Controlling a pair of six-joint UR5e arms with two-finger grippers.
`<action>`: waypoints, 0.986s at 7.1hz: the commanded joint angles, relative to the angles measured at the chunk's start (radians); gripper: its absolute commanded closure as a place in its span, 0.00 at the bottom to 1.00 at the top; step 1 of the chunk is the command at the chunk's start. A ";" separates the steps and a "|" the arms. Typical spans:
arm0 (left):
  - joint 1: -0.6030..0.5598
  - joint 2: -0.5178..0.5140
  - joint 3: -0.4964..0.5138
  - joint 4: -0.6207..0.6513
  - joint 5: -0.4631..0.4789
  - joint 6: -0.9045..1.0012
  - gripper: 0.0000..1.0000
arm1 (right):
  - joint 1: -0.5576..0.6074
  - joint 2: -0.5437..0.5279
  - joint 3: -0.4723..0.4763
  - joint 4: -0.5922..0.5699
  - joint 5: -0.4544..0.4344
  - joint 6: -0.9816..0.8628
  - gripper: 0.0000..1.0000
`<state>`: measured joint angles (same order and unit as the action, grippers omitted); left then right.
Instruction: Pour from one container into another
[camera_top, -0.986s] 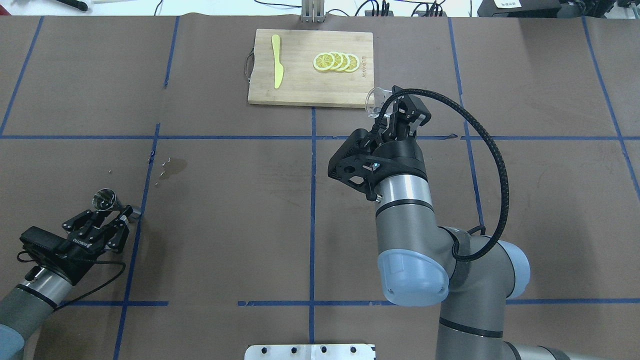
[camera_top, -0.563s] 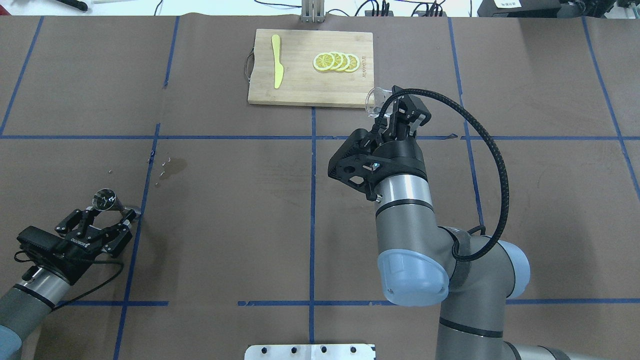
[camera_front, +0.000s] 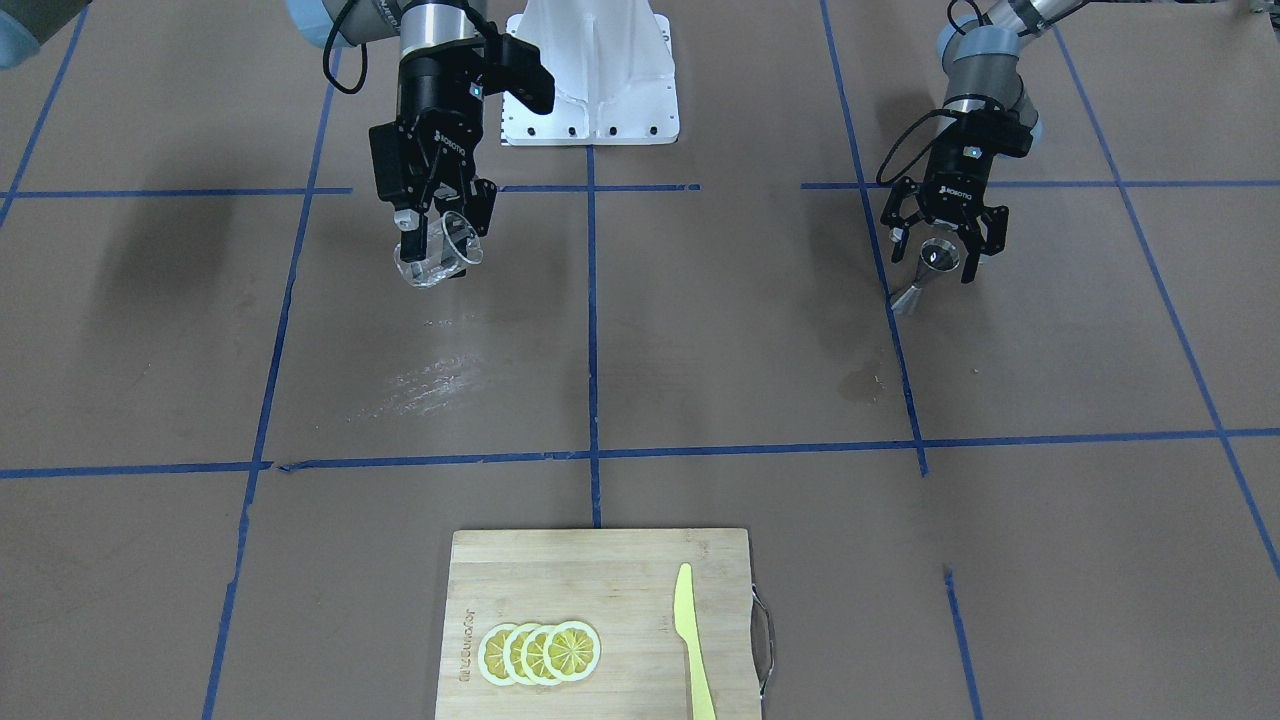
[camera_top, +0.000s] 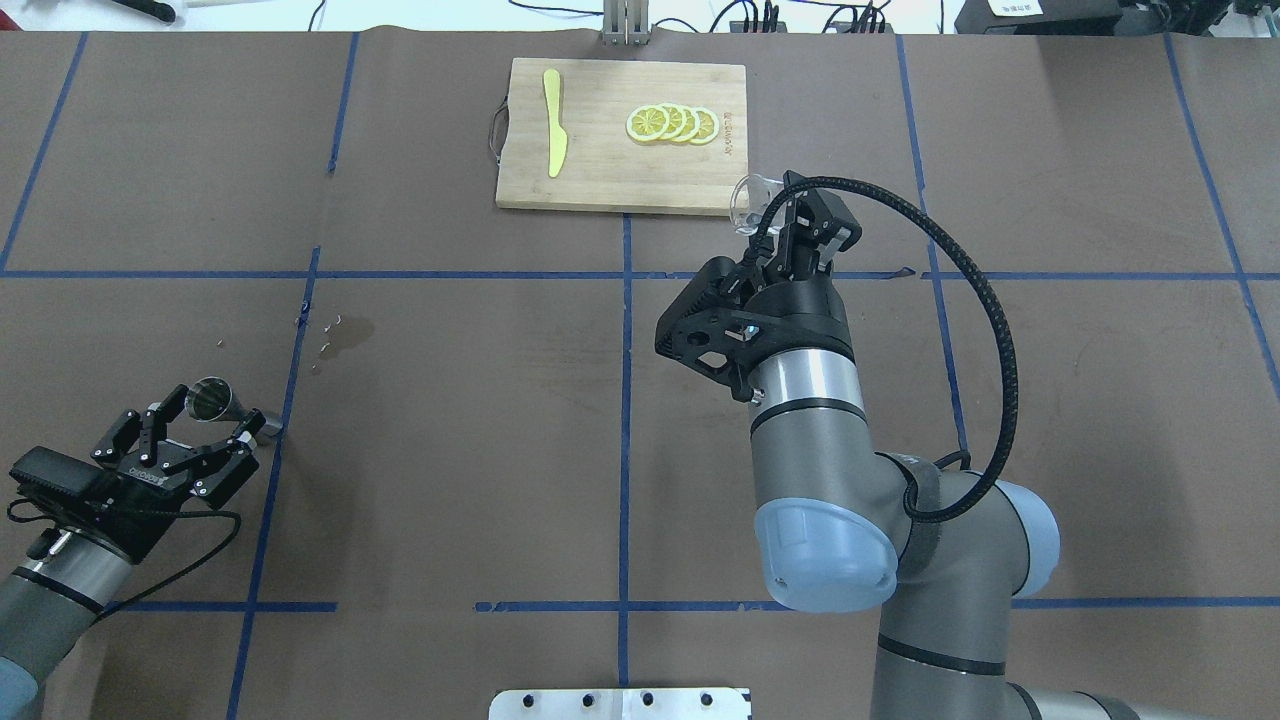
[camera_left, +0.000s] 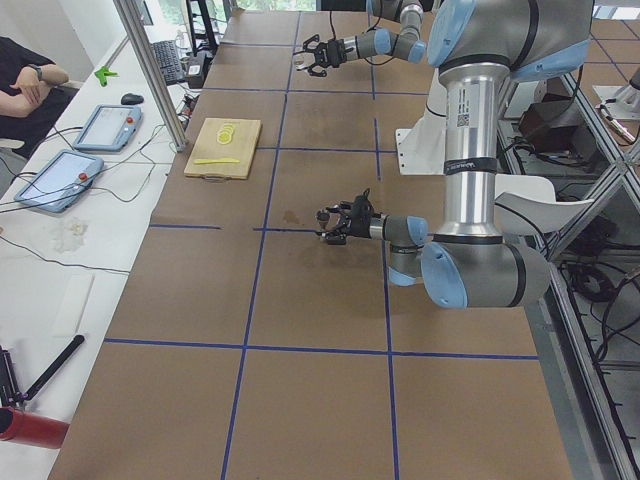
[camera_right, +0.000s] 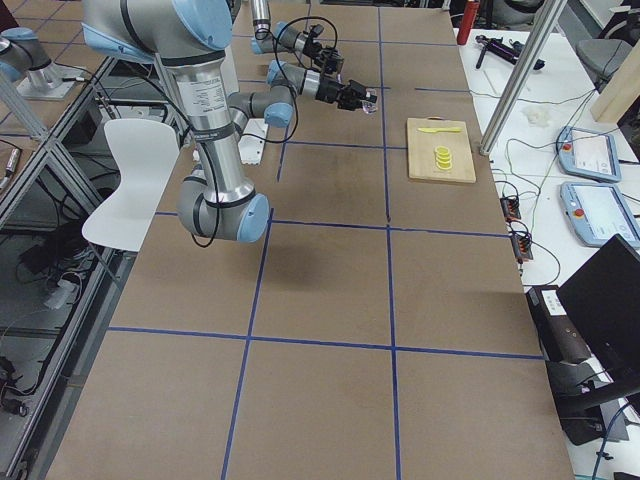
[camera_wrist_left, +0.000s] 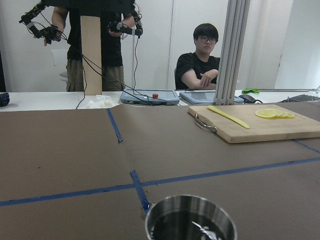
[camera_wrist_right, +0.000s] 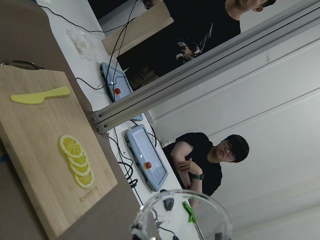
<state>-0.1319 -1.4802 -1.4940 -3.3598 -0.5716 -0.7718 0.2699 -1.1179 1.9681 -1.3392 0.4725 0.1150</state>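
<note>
While it is gripped by the right pincer (camera_front: 443, 225), whose fingers are closed on its wall, the clear glass (camera_front: 438, 257) is held tilted in the air above the counter (camera_front: 700, 330), its mouth turned to the side. In the overhead view the glass (camera_top: 745, 200) is seen overlapping the near right corner of the cutting board (camera_top: 600, 170). A pale wet streak (camera_front: 425, 378) is seen on the brown counter cover near the glass, on the side away from the robot's base.

Well apart, at the robot's left side, the metal jigger (camera_top: 210, 398) is found standing upright on the counter with its mouth up. It is flanked by the 2 fingers of the left pincer (camera_top: 212, 418), which are spread wide and are not closed on it. Whether the jigger is touched by either finger cannot be told. A small dark stain (camera_top: 350, 330) lies near it, beside a blue tape line.

On the cutting board, 4 lemon slices (camera_top: 672, 123) are fanned in an overlapping row, and 1 yellow knife (camera_top: 553, 122) is laid near the handle end. Beyond the counter, a seated person (camera_wrist_left: 202, 65) in a dark shirt is shown by the left wrist camera.
</note>
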 joint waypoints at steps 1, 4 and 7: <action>-0.002 0.001 -0.034 -0.001 0.004 0.000 0.00 | 0.000 0.000 0.000 0.000 0.000 0.000 1.00; -0.006 0.043 -0.104 -0.118 -0.007 0.186 0.00 | 0.000 0.000 0.000 0.000 0.000 0.002 1.00; -0.085 0.060 -0.117 -0.216 -0.119 0.295 0.00 | 0.000 0.000 0.000 0.000 0.000 0.002 1.00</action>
<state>-0.1710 -1.4297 -1.6056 -3.5588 -0.6231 -0.4956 0.2700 -1.1183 1.9681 -1.3392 0.4725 0.1165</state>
